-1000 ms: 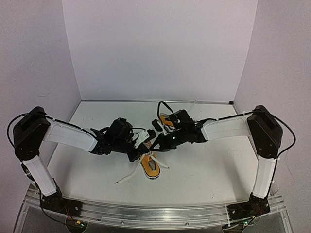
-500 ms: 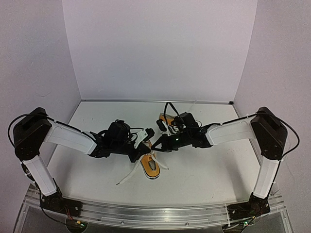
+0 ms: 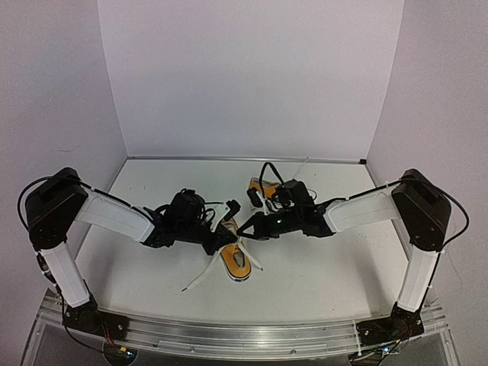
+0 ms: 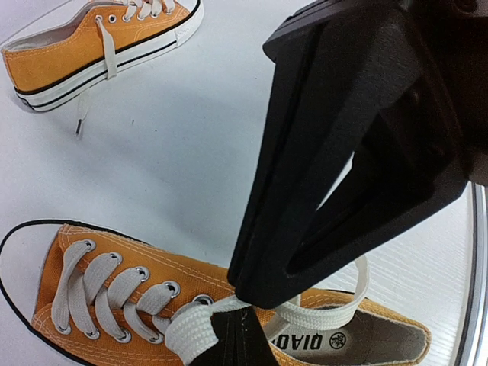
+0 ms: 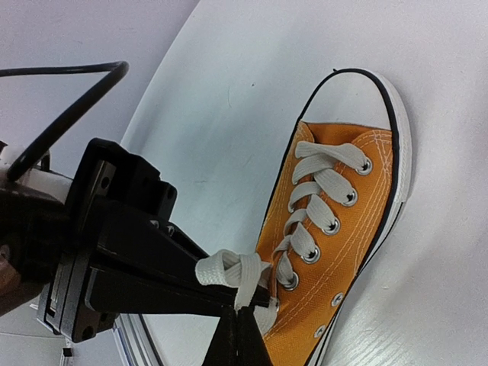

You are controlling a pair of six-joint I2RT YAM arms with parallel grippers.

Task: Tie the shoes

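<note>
With your left gripper [image 4: 238,341] and right gripper [image 5: 238,339] both pinched tight on a white lace [image 5: 227,271] above the near sneaker [image 5: 335,255], the far sneaker [image 4: 69,61] lying behind it, uneven pulling could slip the lace or drag that shoe.

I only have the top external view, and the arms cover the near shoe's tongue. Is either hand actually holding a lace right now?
Observer: Yes. The left wrist view shows the left hand shut on a lace of the near shoe, just above the tongue.
Operator: And the right hand?
Observer: The right wrist view shows the right hand pinched shut on a folded stretch of that shoe's lace, beside the top eyelets.
Operator: Is the far shoe tied?
Observer: It looks untied. In the left wrist view, the far shoe has a lace end hanging loose down its side.
</note>
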